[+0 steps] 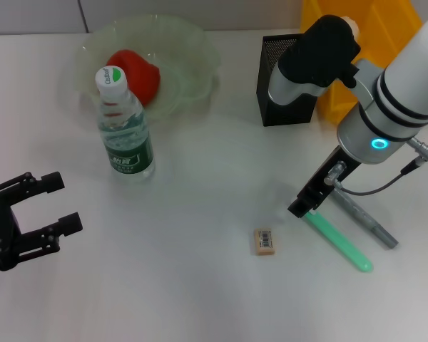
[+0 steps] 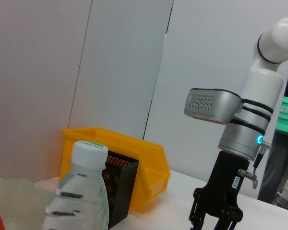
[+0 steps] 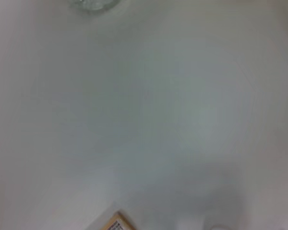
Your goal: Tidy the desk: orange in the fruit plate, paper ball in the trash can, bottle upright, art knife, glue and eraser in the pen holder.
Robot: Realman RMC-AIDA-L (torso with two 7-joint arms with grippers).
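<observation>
**White desk, right gripper low over the green stick**

White desk (image 1: 200,285) carries all items. Orange (image 1: 137,71) lies inside the fruit plate (image 1: 192,50), far left of centre. Bottle (image 1: 124,125) stands upright, cap on, just near of the plate's rim; whether it touches the rim, cannot tell. Pen holder (image 1: 285,89) stands far, right of centre, with the trash can (image 1: 385,28) directly behind and to its right, the two close together. Paper ball only partly seen, at the trash can.

Eraser (image 1: 265,241) lies flat on the desk, near centre, print side up, apart from everything else. To its right lie two long items: a pale-green stick (image 1: 340,244) and a grey pen-shaped tool (image 1: 367,221), side by side, both angled toward the near right.

Right gripper (image 1: 303,206) points down at the far end of the green stick, at or just above it; contact not clear, and whether its fingers are spread or closed I cannot tell. Right wrist view shows bare desk and a corner of the eraser.

Left gripper (image 1: 57,203) hovers at the near left edge, well apart from the bottle, fingers spread, holding nothing.
</observation>
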